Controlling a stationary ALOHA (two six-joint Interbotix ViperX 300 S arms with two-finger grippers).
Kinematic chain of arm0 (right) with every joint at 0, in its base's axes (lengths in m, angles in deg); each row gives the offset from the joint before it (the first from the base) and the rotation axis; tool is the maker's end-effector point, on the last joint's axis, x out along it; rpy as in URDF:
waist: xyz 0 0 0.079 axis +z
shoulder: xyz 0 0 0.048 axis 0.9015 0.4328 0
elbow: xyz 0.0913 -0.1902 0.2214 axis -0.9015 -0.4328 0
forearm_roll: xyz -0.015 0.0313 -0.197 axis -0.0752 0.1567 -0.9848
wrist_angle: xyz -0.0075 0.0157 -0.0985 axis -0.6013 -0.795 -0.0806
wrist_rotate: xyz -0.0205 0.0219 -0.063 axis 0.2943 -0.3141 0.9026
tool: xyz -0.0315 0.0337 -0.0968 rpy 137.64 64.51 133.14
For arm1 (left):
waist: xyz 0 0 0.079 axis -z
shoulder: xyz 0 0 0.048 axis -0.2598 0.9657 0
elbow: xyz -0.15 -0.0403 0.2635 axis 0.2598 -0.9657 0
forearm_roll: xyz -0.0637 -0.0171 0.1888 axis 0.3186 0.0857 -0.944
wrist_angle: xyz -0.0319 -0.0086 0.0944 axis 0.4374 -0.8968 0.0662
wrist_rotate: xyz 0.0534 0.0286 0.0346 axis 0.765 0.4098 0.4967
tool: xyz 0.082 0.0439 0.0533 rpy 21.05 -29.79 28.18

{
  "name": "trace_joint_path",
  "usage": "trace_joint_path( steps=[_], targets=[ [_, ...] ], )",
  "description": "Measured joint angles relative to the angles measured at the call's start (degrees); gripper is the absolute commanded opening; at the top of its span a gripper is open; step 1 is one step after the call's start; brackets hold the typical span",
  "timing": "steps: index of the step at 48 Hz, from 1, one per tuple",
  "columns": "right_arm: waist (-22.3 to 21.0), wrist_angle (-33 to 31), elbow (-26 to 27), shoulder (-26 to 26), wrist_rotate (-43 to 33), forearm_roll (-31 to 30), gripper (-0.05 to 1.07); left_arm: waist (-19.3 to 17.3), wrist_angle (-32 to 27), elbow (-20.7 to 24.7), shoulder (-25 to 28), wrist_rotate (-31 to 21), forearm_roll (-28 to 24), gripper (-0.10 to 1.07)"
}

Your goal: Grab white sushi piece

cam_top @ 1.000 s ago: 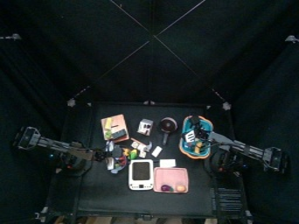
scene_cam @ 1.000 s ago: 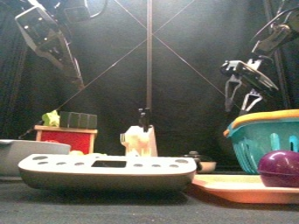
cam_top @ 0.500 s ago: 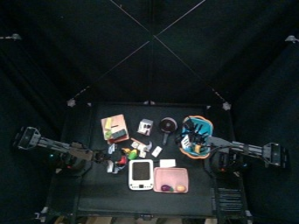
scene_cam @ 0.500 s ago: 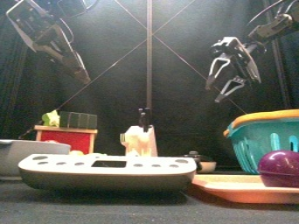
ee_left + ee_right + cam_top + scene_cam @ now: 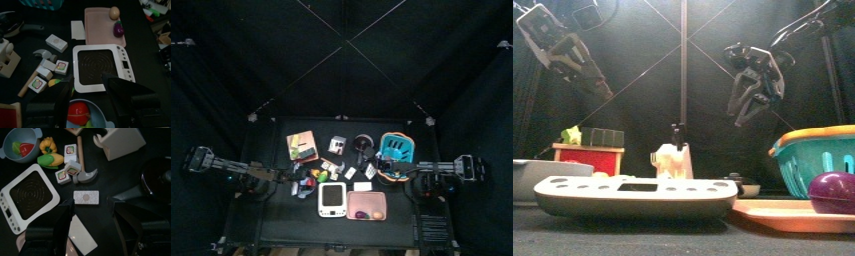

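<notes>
White sushi piece [image 5: 87,198] (both wrist views), unheld.

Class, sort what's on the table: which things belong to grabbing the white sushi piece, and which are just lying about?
Job: white sushi piece, right gripper.
Lying about: scale, hammer, bowl, basket, pink board.

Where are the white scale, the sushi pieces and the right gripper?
White scale [image 5: 100,62], left wrist view, ringed plate.
Sushi pieces [image 5: 69,172], right wrist view, middle piece's top.
Right gripper [image 5: 743,105], front view, between its open fingertips.
</notes>
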Motion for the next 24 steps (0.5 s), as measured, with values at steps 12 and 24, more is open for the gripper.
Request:
trace_joint_path(
  steps=[12,24],
  targets=[
    [0.5,0.9,6.0,8.5,-0.4,-2.6,0.89,-1.1,4.2,-4.8,-3.8,0.1,1.6,0.85],
    [2.6,1.3,14.2,20.2,0.1,-4.8,0.9,-1.1,3.9,-6.3,-6.2,0.4,1.9,0.85]
  ],
)
